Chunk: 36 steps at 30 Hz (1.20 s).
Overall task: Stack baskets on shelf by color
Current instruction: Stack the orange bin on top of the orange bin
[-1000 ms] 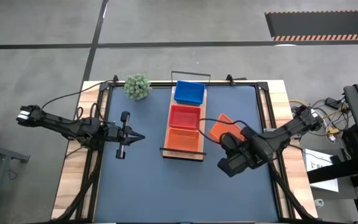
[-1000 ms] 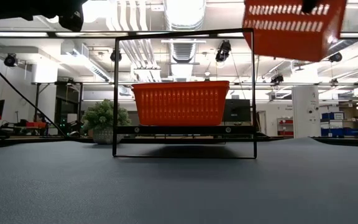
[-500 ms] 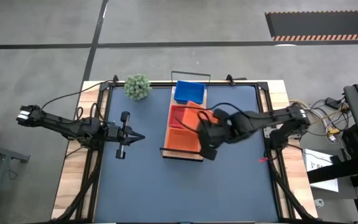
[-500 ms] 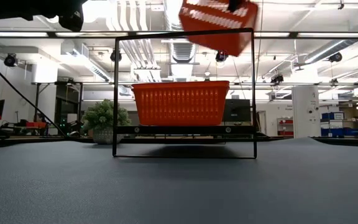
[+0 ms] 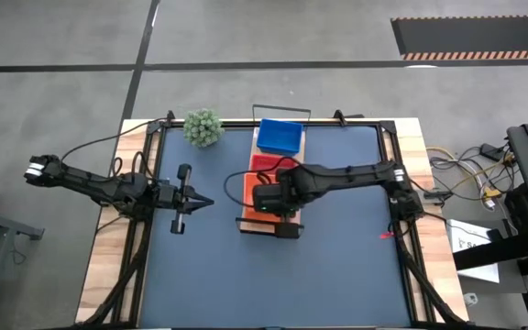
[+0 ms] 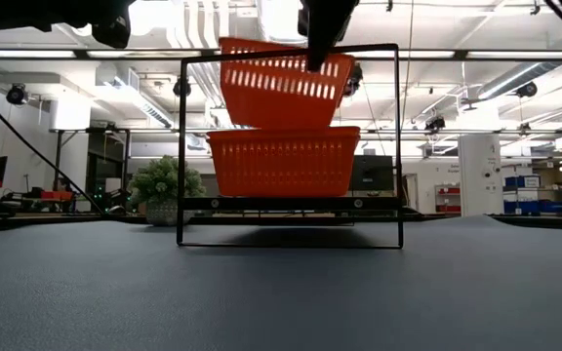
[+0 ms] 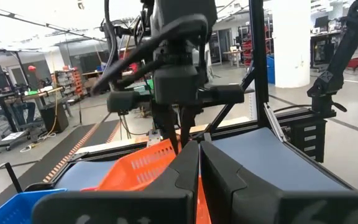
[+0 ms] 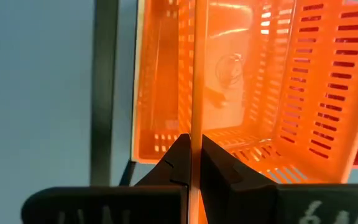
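Mat (image 5: 209,275) was what you saw nearest in the low view, dark blue, running up to the shelf's black wire rail (image 6: 289,146). Behind that rail, on the shelf (image 5: 299,229), sat an orange basket (image 6: 283,161) at the near end. Right over it your R gripper (image 5: 278,197) held a 2nd orange basket (image 6: 279,83), fingers pinched tight on its wall; R wrist view showed the thin orange wall (image 8: 194,74) clamped between the two dark fingers (image 8: 225,171). Held basket was tilted, its lower edge just above the seated basket's rim; touching or not, couldn't tell. R arm (image 5: 356,174) reached across from the table's right edge to that end of the shelf.

Next along the shelf, going away from you: a red basket (image 5: 262,163), mostly covered by the arm in the high view, then a blue basket (image 5: 279,137) at the far end. How many were nested in each stack, couldn't tell.

L gripper (image 5: 204,202) was off to the left over the mat, well apart from the shelf, fingers closed w/ nothing in them, pointing at the shelf. L wrist view showed those fingers (image 7: 188,171) pressed together, w/ the R arm and the orange basket beyond.

Farthest back, at the mat's left corner, stood a green plant ball (image 5: 203,127).
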Tool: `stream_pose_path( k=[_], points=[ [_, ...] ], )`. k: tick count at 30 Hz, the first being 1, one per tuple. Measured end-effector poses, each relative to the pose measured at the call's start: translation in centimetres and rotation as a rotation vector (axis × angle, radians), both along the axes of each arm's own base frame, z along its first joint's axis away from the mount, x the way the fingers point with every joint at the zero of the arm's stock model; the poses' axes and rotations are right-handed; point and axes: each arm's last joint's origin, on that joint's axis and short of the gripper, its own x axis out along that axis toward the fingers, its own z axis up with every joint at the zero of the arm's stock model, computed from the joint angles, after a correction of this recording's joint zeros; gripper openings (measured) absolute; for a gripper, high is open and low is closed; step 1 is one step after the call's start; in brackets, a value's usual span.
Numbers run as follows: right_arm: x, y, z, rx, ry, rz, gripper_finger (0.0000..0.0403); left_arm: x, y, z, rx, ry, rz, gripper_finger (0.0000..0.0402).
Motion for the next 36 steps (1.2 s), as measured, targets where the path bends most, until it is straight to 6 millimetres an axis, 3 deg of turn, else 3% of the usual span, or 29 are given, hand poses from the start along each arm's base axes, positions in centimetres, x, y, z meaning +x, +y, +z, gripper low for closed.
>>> stream_pose_path(
  k=[36],
  points=[
    [0.37,0.27,-0.62,0.088,0.039,-0.080,0.0011,0.05,-0.01,-0.05,0.001,0.003,0.000,0.0000]
  ],
)
